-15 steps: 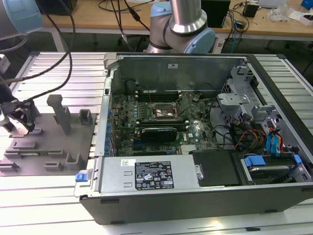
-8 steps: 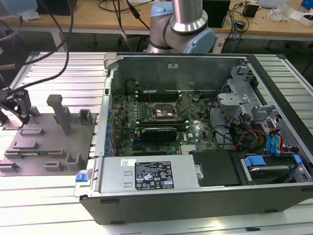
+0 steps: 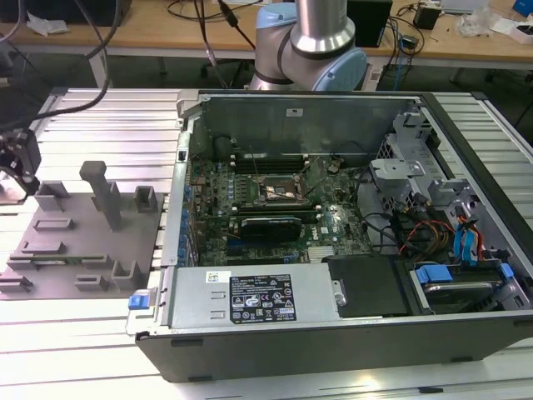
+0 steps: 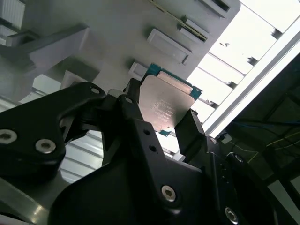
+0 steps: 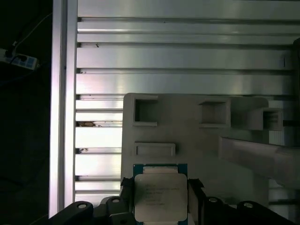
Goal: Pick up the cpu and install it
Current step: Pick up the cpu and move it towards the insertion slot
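The gripper (image 4: 163,107) has its fingers (image 4: 191,131) closed on two opposite edges of the cpu (image 5: 159,197), over a corner of the plate (image 3: 83,242), so the pick looks made; I cannot tell if the cpu is clear of the plate. Installing is left: the socket (image 3: 279,190) lies well apart, to the exterior view's right of the plate. Faint print marks the cpu's top, and a sticker (image 3: 260,298) beyond the plate bears black print; I can read neither.

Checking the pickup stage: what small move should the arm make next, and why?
Probably a straight lift. The gripper appears shut on the chip over the grey plate, whose tall post stands toward the open computer case and its socket at the exterior view's right.
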Action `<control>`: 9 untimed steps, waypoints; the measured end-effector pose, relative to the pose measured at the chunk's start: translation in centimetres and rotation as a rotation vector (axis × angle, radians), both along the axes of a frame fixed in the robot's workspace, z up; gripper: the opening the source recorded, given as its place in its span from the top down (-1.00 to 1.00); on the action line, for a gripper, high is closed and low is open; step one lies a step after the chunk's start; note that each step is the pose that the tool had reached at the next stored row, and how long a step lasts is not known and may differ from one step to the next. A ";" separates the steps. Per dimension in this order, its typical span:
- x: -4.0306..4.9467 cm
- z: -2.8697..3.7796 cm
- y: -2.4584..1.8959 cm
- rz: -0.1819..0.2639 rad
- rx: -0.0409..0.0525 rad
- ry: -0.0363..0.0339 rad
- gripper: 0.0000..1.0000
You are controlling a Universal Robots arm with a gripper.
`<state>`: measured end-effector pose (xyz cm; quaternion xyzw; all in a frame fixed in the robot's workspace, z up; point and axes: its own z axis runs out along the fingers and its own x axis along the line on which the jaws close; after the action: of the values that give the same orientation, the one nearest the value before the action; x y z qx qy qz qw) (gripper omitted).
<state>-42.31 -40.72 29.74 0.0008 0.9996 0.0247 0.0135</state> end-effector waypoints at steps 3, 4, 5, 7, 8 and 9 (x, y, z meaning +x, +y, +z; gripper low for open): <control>0.00 1.35 0.02 0.000 0.0000 0.0001 -0.09; -0.01 2.34 0.07 0.000 0.0000 0.0000 -0.09; 0.00 2.96 0.09 0.000 0.0000 0.0000 -0.09; 0.00 3.49 0.10 0.000 0.0000 0.0001 -0.09; 0.00 3.76 0.10 0.000 -0.0001 0.0000 -0.09; 0.00 4.02 0.10 0.000 0.0000 0.0000 -0.09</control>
<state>-42.31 -40.62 33.75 0.0007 0.9996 0.0247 0.0135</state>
